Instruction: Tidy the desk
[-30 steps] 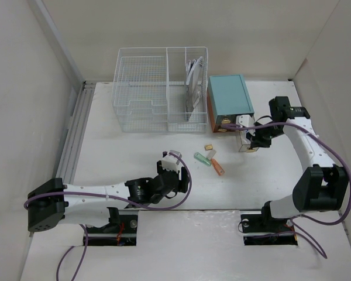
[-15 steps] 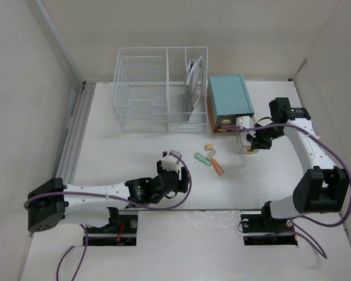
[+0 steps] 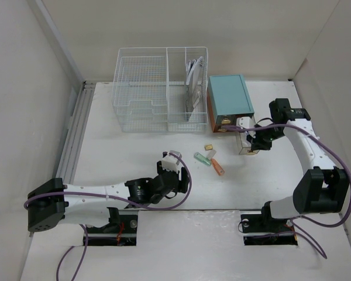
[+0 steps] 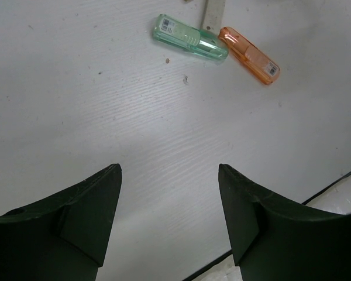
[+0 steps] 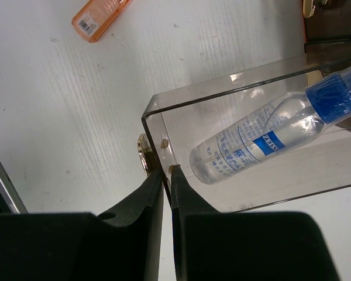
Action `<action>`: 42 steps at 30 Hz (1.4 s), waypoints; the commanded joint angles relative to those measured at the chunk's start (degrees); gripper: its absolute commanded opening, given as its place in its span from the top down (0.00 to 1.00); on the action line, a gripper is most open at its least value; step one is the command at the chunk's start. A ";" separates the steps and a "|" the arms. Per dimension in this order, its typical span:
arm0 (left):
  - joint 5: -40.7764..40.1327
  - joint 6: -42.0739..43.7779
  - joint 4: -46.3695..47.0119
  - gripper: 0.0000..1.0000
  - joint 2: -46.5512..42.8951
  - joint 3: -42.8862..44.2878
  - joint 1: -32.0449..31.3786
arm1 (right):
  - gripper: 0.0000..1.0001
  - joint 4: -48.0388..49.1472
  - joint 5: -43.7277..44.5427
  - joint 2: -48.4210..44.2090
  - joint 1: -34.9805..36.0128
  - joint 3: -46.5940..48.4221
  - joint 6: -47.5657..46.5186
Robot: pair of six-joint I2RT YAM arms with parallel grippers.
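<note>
— Right gripper (image 5: 164,175) pinches the front wall of the clear drawer (image 5: 222,88), at three o'clock on the desk (image 3: 134,152). Opening it, likely?

— Likely. Pulled level away from the teal box (image 3: 228,96) at eleven; left gripper (image 4: 168,175) sits open, empty, near six.

A white wire basket (image 3: 140,88) stands at the far side, left of centre, with pale sheets (image 3: 194,79) upright in its right compartment. Just right of it sits a teal drawer box (image 3: 229,96). A clear drawer (image 5: 181,126) with a brass knob (image 5: 144,153) juts from the box's near face, and a blue-capped bottle (image 5: 251,149) lies inside it. Left of the drawer, a green case (image 4: 190,38) and an orange case (image 4: 250,54) lie close together, with a small gold piece (image 3: 209,147) just beyond them.
</note>
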 commanded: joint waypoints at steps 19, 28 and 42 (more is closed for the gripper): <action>0.07 -0.36 1.86 0.37 -0.53 -0.20 0.06 | 0.85 6.59 -0.47 0.22 -1.97 1.37 7.14; 0.07 -0.36 1.33 0.37 -0.53 -0.19 0.06 | 0.76 8.26 -1.79 0.75 -1.97 2.60 8.72; 0.07 -0.36 1.33 0.37 -0.53 -0.19 0.06 | 0.36 4.05 -2.49 -1.45 -1.97 3.74 8.19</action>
